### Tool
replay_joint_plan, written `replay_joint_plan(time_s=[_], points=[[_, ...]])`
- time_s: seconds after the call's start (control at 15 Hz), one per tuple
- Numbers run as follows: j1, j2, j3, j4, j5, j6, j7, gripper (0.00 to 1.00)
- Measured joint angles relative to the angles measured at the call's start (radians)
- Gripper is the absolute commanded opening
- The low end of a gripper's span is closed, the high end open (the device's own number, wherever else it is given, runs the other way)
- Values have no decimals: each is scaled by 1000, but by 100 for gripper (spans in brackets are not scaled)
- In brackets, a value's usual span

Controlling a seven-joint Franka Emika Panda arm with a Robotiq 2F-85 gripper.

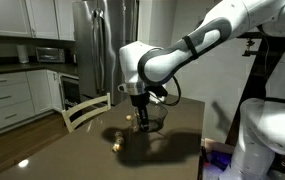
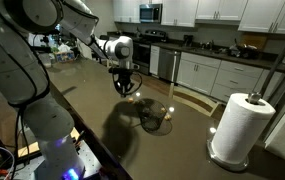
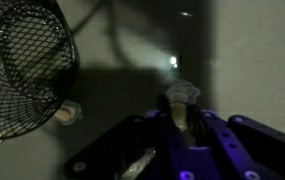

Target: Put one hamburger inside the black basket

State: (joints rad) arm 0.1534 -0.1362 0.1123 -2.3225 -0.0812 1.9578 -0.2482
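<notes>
Because the hamburger [image 3: 182,93] looks tiny, light and hard, it should suit a gentle pinch across its sides; the hand [image 1: 138,102] seems closed on it, near the basket [image 3: 22,70].

Dark table [image 1: 172,150]: black basket [image 2: 157,121], hamburger [image 3: 68,113] just beside it, paper-towel roll [image 2: 244,125] well apart.

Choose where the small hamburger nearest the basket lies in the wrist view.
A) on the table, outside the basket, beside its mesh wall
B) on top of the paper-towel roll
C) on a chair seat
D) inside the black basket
A: in the wrist view the hamburger lies on the dark table, just outside the mesh wall of the black basket, not within it.
</notes>
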Motion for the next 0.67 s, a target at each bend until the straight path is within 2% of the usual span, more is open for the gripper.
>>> replay_joint_plan(time_s=[0.67], points=[[-110, -62, -135, 143, 37, 0, 29, 9]])
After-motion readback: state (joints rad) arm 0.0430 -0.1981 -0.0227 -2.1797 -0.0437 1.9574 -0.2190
